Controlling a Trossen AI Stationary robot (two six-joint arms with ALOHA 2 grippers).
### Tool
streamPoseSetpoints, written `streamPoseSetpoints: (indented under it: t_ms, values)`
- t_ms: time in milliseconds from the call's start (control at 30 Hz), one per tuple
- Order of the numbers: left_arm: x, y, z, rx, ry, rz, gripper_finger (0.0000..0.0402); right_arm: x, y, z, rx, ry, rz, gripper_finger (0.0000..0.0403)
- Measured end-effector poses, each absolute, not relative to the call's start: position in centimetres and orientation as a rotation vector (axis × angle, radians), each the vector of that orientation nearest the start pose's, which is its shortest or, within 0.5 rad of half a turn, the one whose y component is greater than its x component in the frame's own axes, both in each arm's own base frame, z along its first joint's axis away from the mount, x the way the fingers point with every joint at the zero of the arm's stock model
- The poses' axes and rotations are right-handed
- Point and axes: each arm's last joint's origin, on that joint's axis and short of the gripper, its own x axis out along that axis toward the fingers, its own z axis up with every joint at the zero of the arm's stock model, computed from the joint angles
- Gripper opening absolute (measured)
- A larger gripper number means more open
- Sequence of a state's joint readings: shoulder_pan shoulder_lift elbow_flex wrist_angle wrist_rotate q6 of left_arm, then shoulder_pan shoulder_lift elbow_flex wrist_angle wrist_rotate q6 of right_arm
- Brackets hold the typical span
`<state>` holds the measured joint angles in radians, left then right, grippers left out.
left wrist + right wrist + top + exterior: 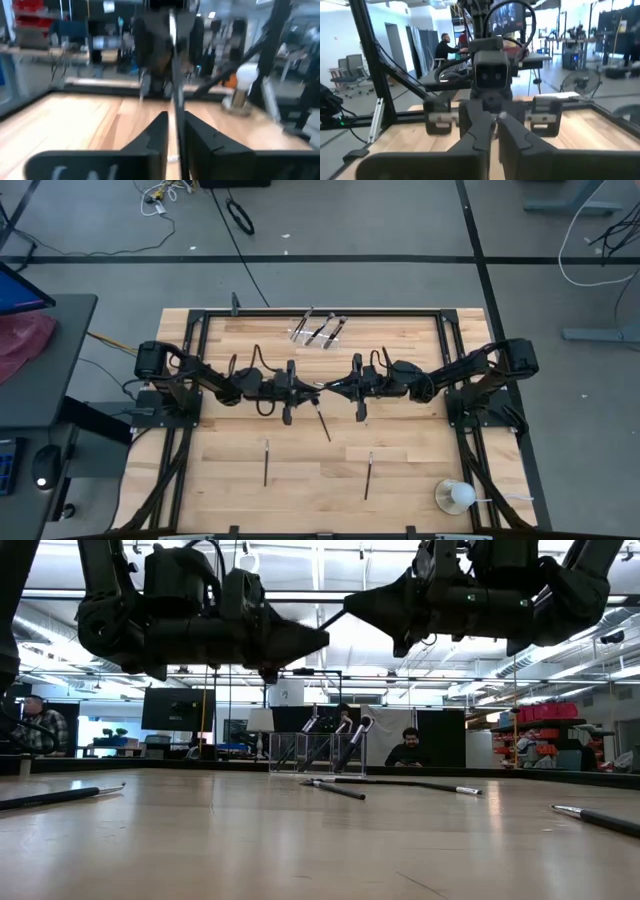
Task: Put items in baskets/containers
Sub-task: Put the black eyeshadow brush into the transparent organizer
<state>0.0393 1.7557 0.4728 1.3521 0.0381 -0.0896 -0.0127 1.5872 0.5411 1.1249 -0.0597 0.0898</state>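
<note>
Closest to the low camera, one loose brush (600, 820) lies flat at the lower right of that frame and another loose brush (60, 797) at the lower left. From above, the same two lie well apart on the wooden counter (230, 490) in the lower middle of the picture. Farther back, near the centre of the counter, a slanted brush (322, 420) lies just below the spot where the two arms meet tip to tip. The left gripper (175, 120) comes in from the left of the overhead frame and the right gripper (493, 125) from the right, both raised above the counter and facing each other. A held brush (175, 95) runs through the narrow slot between the left gripper's fingers (157, 135), which stand slightly parted with a sliver of space on either side of the handle. The right gripper's fingers (475, 135) are drawn together, pinching the silver end of that same brush. At the upper middle of the overhead frame, the clear holder (298, 333) sits near the counter's far edge. It has three stored brushes (325, 328) leaning in it, tilted the same way. A white round object (455, 496) rests at the lower right corner of the counter, well apart from everything else.
</note>
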Motion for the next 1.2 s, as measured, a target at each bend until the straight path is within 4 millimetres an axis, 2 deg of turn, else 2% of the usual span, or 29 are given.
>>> streamPoseSetpoints:
  t_ms: [167,300,433,533,767,1000,1200]
  values:
    - [29.1,1.3,13.5,-0.099,0.102,0.047,0.0134,29.1,-1.6,21.3,0.122,0.027,-0.006,0.0008]
    - [28.8,1.2,11.9,-0.163,0.268,0.06,0.0187,28.8,-3.6,24.6,0.116,0.21,-0.171,0.001]
    - [28.4,0.9,10.7,-0.246,0.397,0.085,0.0211,28.8,-6.7,27.4,0.095,0.396,-0.302,0.001]
    - [28.3,0.4,10.5,-0.266,0.417,0.125,0.021,29.3,-9.3,28.5,0.087,0.429,-0.375,0.001]
    - [28.3,-0.5,10.5,-0.222,0.393,0.221,0.0189,31.3,-14.5,26.2,0.138,0.477,-0.408,0.0011]
    - [28.3,-0.5,10.6,-0.218,0.391,0.233,0.0181,34.3,-17.0,24.3,0.146,0.492,-0.415,0.0011]
    - [28.3,-0.4,10.6,-0.217,0.389,0.242,0.0181,35.4,-18.7,22.3,0.187,0.537,-0.436,0.0011]
